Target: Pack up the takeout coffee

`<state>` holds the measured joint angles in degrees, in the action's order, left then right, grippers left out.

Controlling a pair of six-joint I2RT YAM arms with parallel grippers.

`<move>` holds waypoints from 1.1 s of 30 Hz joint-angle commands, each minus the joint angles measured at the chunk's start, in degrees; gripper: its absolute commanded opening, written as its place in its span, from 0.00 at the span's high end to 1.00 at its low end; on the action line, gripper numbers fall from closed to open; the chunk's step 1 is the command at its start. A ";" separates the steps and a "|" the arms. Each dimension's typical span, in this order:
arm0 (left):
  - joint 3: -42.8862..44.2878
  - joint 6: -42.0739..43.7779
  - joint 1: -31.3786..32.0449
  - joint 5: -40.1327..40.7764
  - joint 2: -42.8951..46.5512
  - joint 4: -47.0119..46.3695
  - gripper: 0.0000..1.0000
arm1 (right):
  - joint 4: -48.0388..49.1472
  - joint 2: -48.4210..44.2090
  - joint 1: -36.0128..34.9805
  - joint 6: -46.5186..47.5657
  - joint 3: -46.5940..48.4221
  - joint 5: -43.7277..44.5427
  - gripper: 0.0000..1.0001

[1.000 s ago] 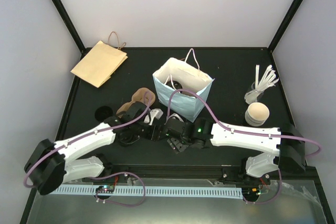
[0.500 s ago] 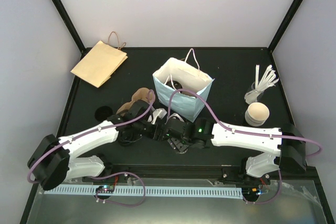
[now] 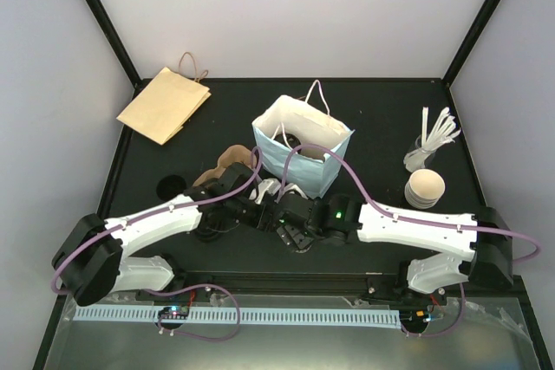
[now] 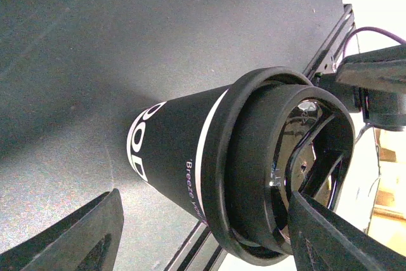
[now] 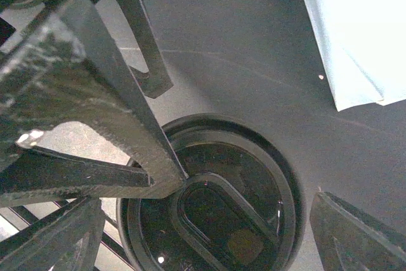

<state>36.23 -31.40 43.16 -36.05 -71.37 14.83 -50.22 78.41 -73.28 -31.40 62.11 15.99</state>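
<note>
Right pincer [image 5: 209, 217] spread wide, hanging straight above the takeout coffee [image 4: 184, 150], which stands upright on the surface [image 3: 381, 110] near the pale blue bag [image 3: 303, 152], left pincer [image 4: 203, 211] wide too, flanking its side.

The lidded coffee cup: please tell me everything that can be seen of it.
The coffee cup is tapered, seemingly paper, its wall dark in the left wrist view with white lettering. A round black plastic lid with an oval recess closes it. It stands on the black table, the left fingers open around it.
</note>
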 commanded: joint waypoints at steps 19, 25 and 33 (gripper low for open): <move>5.99 2.61 0.18 5.00 6.46 9.64 0.18 | 0.95 -9.04 0.56 -2.70 0.88 3.62 0.00; 8.80 5.32 0.18 7.59 8.17 14.32 0.09 | 1.90 -10.53 1.70 -3.03 0.75 0.74 0.00; 13.49 9.43 0.02 17.96 11.97 24.38 0.01 | 4.56 -14.92 4.99 -3.40 -1.97 -3.04 0.00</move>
<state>46.13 -24.56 43.16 -25.41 -62.15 32.80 -48.31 66.11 -70.13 -33.61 61.78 15.27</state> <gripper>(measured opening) 0.987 0.999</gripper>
